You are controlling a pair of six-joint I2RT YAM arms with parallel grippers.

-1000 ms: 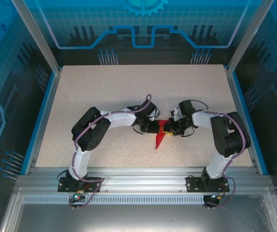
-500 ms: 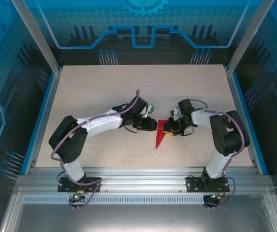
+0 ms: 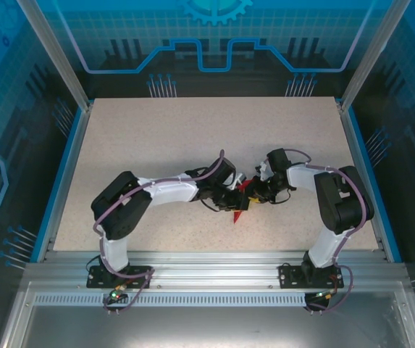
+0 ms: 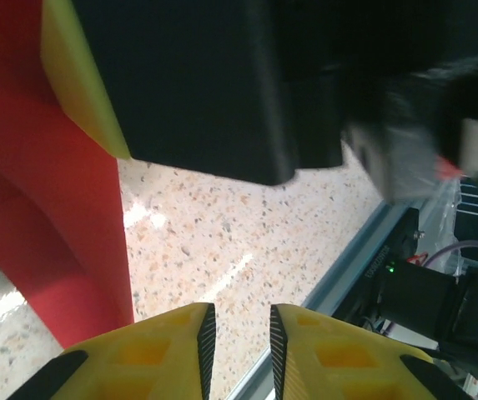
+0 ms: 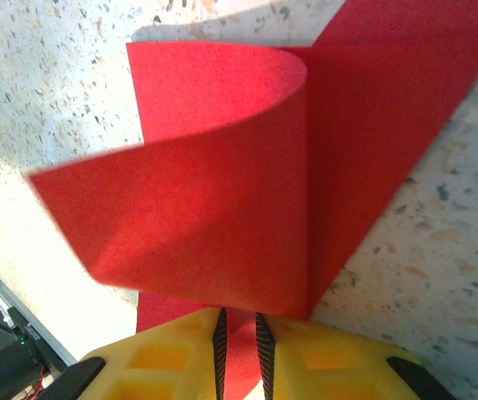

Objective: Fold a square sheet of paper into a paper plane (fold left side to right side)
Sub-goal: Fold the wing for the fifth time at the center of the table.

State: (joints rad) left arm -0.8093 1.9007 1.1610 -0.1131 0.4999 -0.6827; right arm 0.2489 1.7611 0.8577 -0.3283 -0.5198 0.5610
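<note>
Left arm's pincer (image 4: 239,315) is hovering low over the table (image 3: 156,138), its yellow fingers just a crack apart with nothing between them, only speckled tabletop showing through the gap. The red paper (image 5: 222,208) sits right beside it, about mid-table, squeezed between the two arms. It's partly folded, with one flap curling up and over instead of lying flat. On the right, the other pincer (image 5: 239,321) is partly open around the paper's near edge.

Left claw (image 3: 236,202) covers much of the paper (image 3: 237,214).
</note>
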